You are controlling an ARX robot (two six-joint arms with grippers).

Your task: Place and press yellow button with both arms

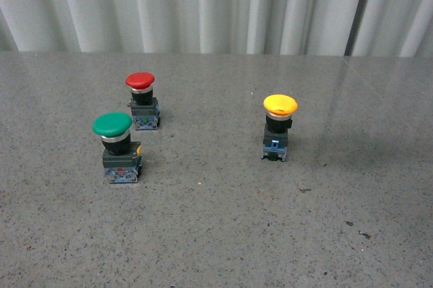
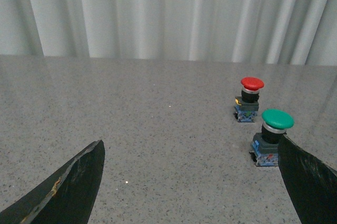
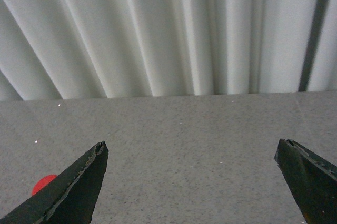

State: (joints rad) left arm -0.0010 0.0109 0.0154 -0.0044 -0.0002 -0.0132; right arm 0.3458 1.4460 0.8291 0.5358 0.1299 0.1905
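Both claws are wide open and hold nothing: the left claw [image 2: 190,141] and the right claw [image 3: 192,142]. On the grey worktop [image 1: 216,234] the green button [image 1: 116,147] stands nearest, at the left. Well apart to its right is the yellow button [image 1: 279,129], upright, long axis vertical, cap pointing up: yellow mushroom cap, silver collar, black body, blue-grey block below. Farther back, the red button [image 1: 142,102] stands just behind the green one.

No text or labels — none readable.
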